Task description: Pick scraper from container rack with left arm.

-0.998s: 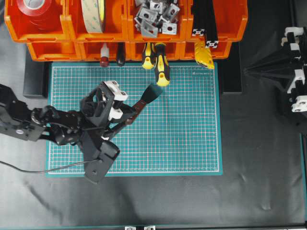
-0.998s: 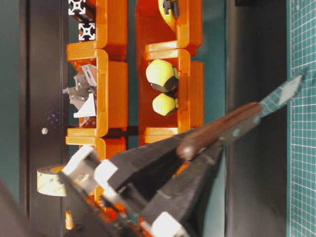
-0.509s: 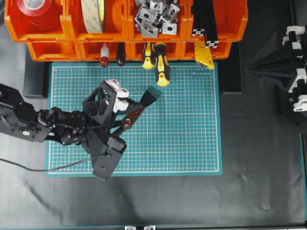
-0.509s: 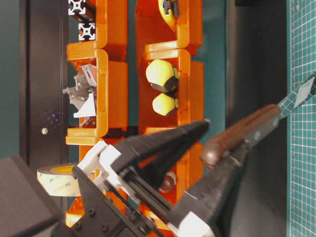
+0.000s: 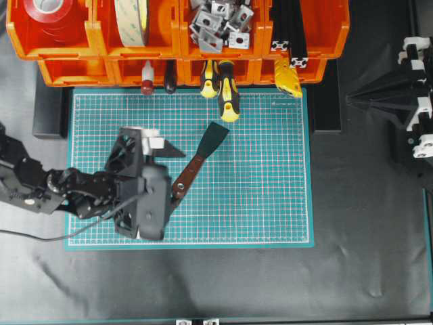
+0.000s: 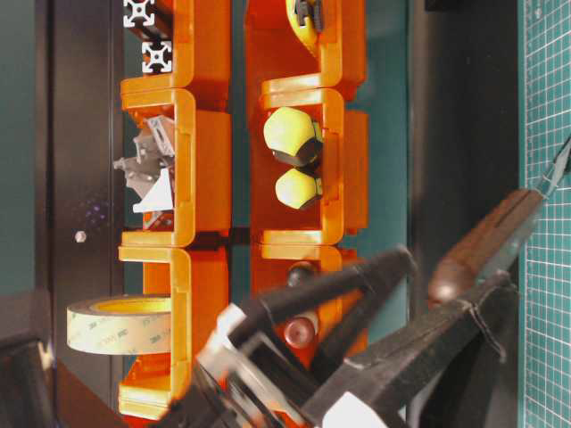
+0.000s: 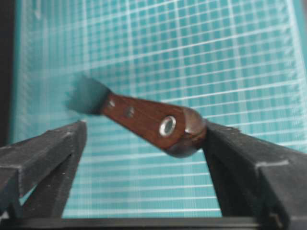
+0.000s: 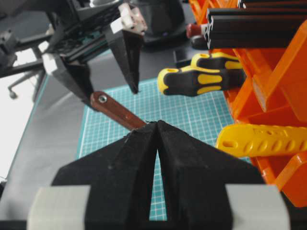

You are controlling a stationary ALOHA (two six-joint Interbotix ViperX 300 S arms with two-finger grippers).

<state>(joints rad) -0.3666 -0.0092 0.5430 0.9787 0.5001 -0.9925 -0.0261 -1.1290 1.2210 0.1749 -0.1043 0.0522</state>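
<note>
The scraper (image 5: 193, 169) lies aslant on the green mat (image 5: 270, 189), dark blade toward the container rack (image 5: 67, 40). It has a reddish-brown handle (image 7: 144, 120). My left gripper (image 5: 176, 177) is open wide around the handle's ringed end. The butt leans on one finger (image 7: 249, 163), and the other finger (image 7: 43, 153) stands well apart. From table level the scraper handle (image 6: 486, 245) tilts, butt raised off the mat against a left gripper finger (image 6: 446, 330). My right gripper (image 8: 157, 123) is shut and empty, parked at the right of the overhead view, off the mat (image 5: 352, 100).
Yellow-and-black screwdrivers (image 5: 226, 91) and a red-handled tool (image 5: 146, 80) poke out of the rack's lower bins over the mat's far edge. A yellow tool (image 5: 287, 78) sticks out further right. Tape rolls (image 5: 132, 20) and metal brackets (image 5: 216, 24) fill the upper bins.
My left gripper's jaws have opened wide and let go of the scraper, which has sunk toward the mat. The left wrist has dropped and drawn back to the left.
</note>
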